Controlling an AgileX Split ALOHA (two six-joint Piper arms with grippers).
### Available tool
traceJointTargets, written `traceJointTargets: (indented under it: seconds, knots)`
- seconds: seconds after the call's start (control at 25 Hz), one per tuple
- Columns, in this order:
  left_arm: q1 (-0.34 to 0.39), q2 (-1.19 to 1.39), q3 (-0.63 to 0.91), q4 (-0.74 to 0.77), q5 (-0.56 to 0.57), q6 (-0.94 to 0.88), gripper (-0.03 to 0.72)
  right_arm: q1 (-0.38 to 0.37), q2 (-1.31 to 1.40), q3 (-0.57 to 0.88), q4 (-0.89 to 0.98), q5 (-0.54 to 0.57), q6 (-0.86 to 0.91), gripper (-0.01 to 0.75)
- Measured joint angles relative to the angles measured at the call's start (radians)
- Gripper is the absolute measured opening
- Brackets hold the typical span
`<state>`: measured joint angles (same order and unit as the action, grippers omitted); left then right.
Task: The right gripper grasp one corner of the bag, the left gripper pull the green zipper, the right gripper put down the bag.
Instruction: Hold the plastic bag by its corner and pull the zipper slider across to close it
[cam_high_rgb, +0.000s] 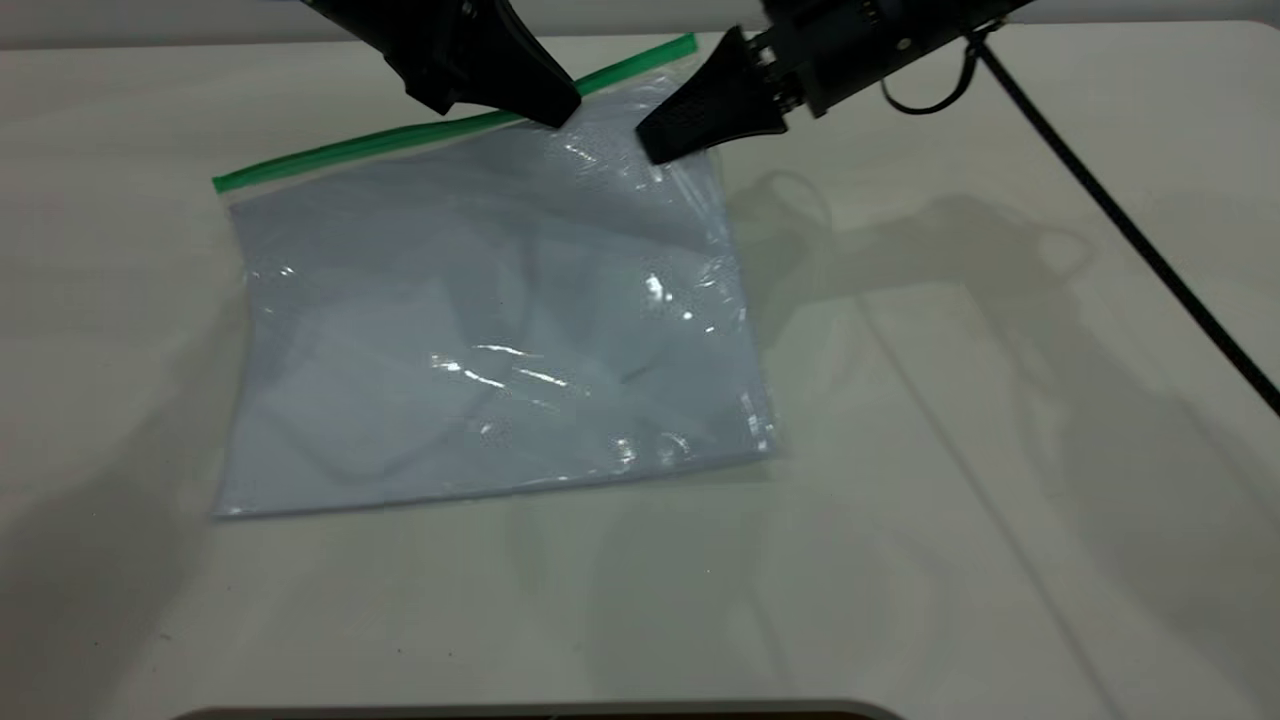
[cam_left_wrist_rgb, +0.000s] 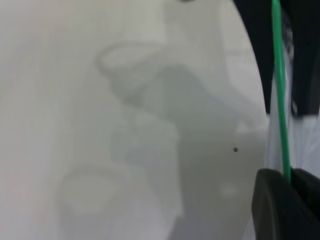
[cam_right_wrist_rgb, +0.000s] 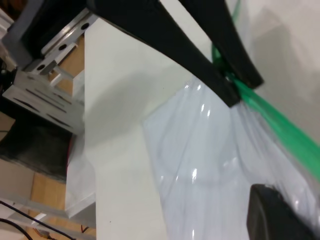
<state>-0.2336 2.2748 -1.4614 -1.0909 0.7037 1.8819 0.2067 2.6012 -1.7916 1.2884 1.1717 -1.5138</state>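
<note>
Nearest us, the bag (cam_high_rgb: 480, 330) hung glossy, crinkled; the left gripper (cam_high_rgb: 560, 105) clenched its green zipper (cam_high_rgb: 340, 150) at twelve o'clock; the right gripper (cam_high_rgb: 655, 145) gripped the one-o'clock corner.

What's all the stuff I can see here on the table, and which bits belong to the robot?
bag: one, clear plastic with white sheets inside, held up off the table by its far edge.
green zipper: one, bright green strip along the bag's far edge.
table: one, off-white, under everything.
cable: one, black, trailing across the table's right side.
left tool: one, black, tips closed on the green zipper.
right tool: one, black, at the bag's far right corner, just right of the left tool.
</note>
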Motion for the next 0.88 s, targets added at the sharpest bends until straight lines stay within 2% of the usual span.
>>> traceJointTargets:
  seconds: [0.28,0.6,0.88]
  knots:
    - [0.023,0.000,0.000,0.004,-0.005,-0.048,0.037,-0.049,0.000,0.000,0.001,0.016,0.019,0.034]
    - [0.132,0.000,0.000,0.050,0.063,-0.146,0.037,-0.078,-0.001,0.000,0.010,-0.008,0.022,0.034]
    - [0.199,0.000,0.000,0.152,0.087,-0.235,0.037,-0.080,-0.001,0.000,0.009,-0.055,0.029,0.034]
